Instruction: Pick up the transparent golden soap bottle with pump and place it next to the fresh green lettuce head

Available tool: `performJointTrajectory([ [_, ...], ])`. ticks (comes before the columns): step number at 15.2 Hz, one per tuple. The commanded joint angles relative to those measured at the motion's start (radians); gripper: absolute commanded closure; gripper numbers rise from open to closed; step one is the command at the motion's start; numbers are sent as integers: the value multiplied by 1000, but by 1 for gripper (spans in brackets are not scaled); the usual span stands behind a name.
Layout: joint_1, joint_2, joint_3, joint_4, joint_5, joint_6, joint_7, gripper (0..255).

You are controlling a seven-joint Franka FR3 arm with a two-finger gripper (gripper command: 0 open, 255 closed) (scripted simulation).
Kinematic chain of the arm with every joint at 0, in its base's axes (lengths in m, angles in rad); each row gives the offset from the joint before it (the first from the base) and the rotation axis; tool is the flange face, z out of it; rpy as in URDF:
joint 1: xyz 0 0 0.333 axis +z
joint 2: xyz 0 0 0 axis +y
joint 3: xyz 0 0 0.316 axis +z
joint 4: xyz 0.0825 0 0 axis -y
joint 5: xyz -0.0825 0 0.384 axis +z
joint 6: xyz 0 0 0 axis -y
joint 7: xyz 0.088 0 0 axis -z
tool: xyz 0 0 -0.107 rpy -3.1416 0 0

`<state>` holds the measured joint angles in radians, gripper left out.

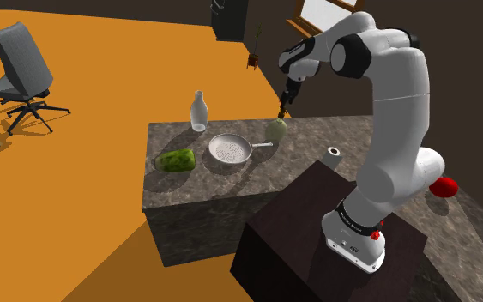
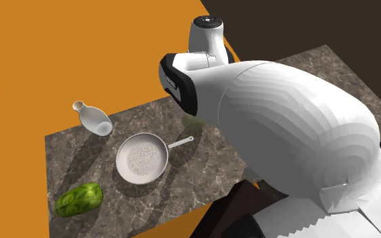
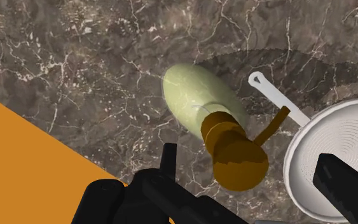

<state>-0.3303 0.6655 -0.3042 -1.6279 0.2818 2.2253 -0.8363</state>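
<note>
The pale yellow-green teardrop soap bottle [image 3: 193,98] has a golden-brown pump cap [image 3: 234,156], kinda amber. The dark grey-brown stone counter [image 3: 75,57] is laced with thin white veins. The lumpy lettuce head [image 1: 175,160] is mottled light and dark green. The round pan [image 1: 230,151] is white with tiny speckled dots inside, and the narrow-necked flask [image 1: 198,111] is plain white. The floor [image 1: 76,214] is flat orange, and the gripper [image 3: 247,154] is all black.

Bare countertop [image 1: 198,185] beside the lettuce head [image 1: 176,160], pan [image 1: 230,151] close against the soap bottle [image 1: 275,129].

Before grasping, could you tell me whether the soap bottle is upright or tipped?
Upright: the soap bottle stands on its base, pump uppermost.
</note>
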Motion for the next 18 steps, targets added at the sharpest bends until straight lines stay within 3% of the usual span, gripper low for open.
performJointTrajectory([
  [1, -2, 18, 5, 1, 6, 17, -3, 0],
  [13, -8, 56, 16, -1, 19, 56, -10, 0],
  [14, -8, 56, 16, -1, 19, 56, -10, 255],
  [18, -8, 56, 16, -1, 19, 56, -10, 255],
])
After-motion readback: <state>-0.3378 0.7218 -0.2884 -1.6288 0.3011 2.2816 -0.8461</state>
